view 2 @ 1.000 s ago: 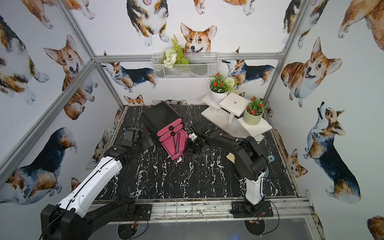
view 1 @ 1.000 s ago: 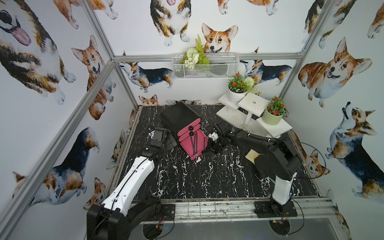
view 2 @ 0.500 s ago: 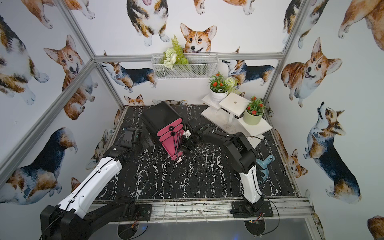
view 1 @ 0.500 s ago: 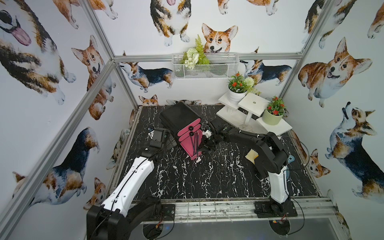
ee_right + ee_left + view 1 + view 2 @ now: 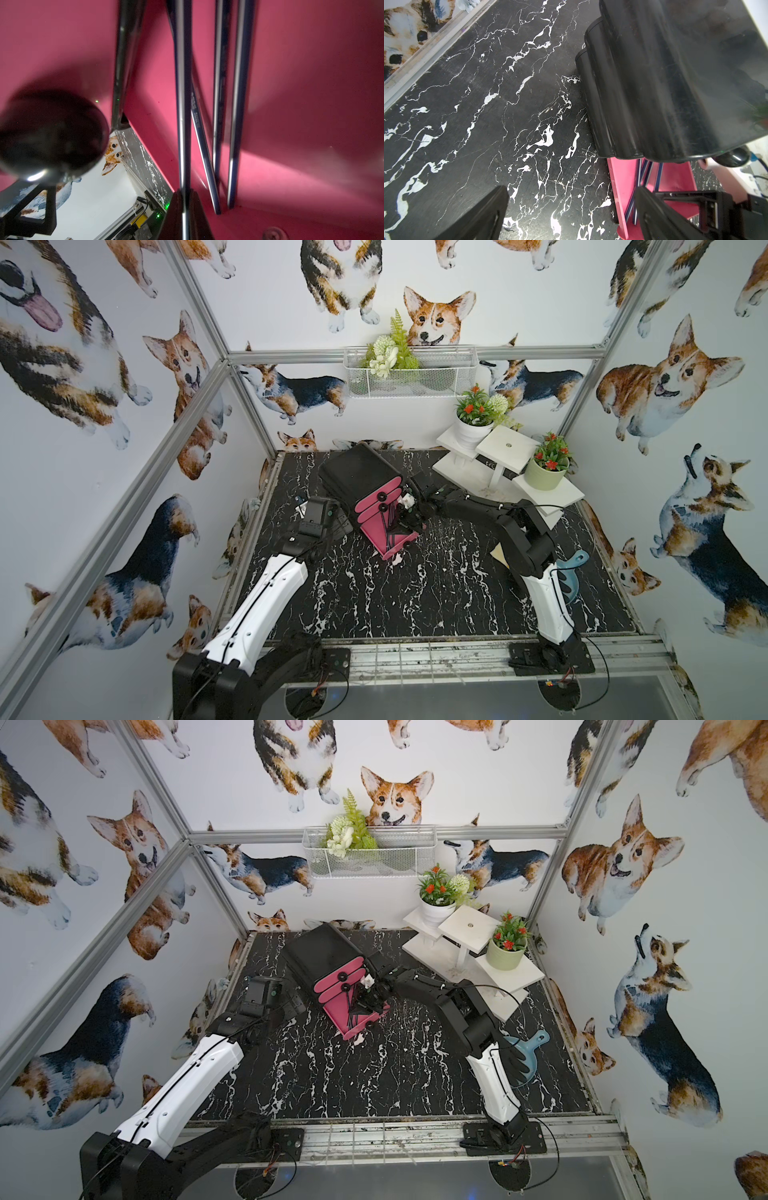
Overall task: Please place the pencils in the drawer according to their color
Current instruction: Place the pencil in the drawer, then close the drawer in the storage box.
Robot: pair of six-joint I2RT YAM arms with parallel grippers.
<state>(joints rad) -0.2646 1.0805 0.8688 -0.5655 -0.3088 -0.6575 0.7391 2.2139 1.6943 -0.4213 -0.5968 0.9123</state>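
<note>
The drawer cabinet (image 5: 357, 477) (image 5: 324, 957) is black with three pink fronts and stands at the back middle of the table. Its lowest drawer (image 5: 376, 531) (image 5: 336, 1013) is pulled out, and several dark grey pencils (image 5: 388, 526) (image 5: 236, 104) (image 5: 645, 172) lie in its pink tray. My right gripper (image 5: 409, 518) (image 5: 372, 1000) (image 5: 184, 193) hangs over that tray, shut on one dark grey pencil (image 5: 182, 104) that runs lengthwise along the tray. My left gripper (image 5: 334, 526) (image 5: 571, 190) is open and empty, low over the table beside the cabinet's left side (image 5: 675, 72).
A round black knob (image 5: 52, 137) shows close by in the right wrist view. A white tiered stand (image 5: 498, 456) with potted plants fills the back right corner. A blue scoop (image 5: 569, 572) lies by the right arm's base. A wire basket (image 5: 409, 373) hangs on the back wall.
My right arm has reached left toward the cabinet, bringing the shut gripper and its pencil over the open drawer. The left arm has stayed where it was.
</note>
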